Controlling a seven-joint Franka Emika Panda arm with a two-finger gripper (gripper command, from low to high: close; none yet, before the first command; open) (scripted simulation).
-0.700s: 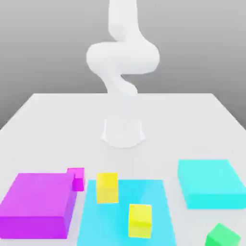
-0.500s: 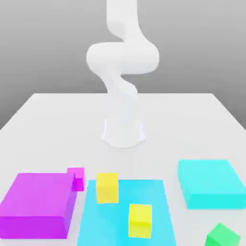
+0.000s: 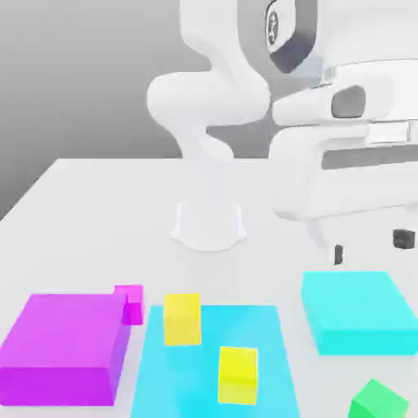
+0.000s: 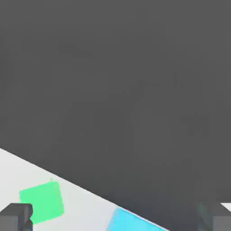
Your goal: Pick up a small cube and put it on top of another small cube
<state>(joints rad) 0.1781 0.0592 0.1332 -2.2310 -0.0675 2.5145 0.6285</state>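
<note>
The small green cube (image 3: pixel 378 402) sits at the table's front edge on the exterior view's right; in the hand view the green cube (image 4: pixel 41 202) lies on the white table near one dark fingertip (image 4: pixel 16 216). A tiny magenta cube (image 3: pixel 129 302) rests against the far corner of the big flat magenta block (image 3: pixel 61 347). My gripper (image 3: pixel 370 246) hangs open and empty above the cyan block (image 3: pixel 355 310), well above and behind the green cube. The gripper (image 4: pixel 115 220) has its jaws spread wide.
Two yellow cubes (image 3: pixel 182 317) (image 3: pixel 237 375) stand on a flat cyan sheet (image 3: pixel 269 359) at front centre. The arm's white base (image 3: pixel 209 224) stands mid-table. A cyan corner (image 4: pixel 131 222) lies beside the table edge in the hand view.
The hand has swung down into the exterior view on the right, above the cyan block; before, only the arm's base and elbow showed. No cube has moved.
</note>
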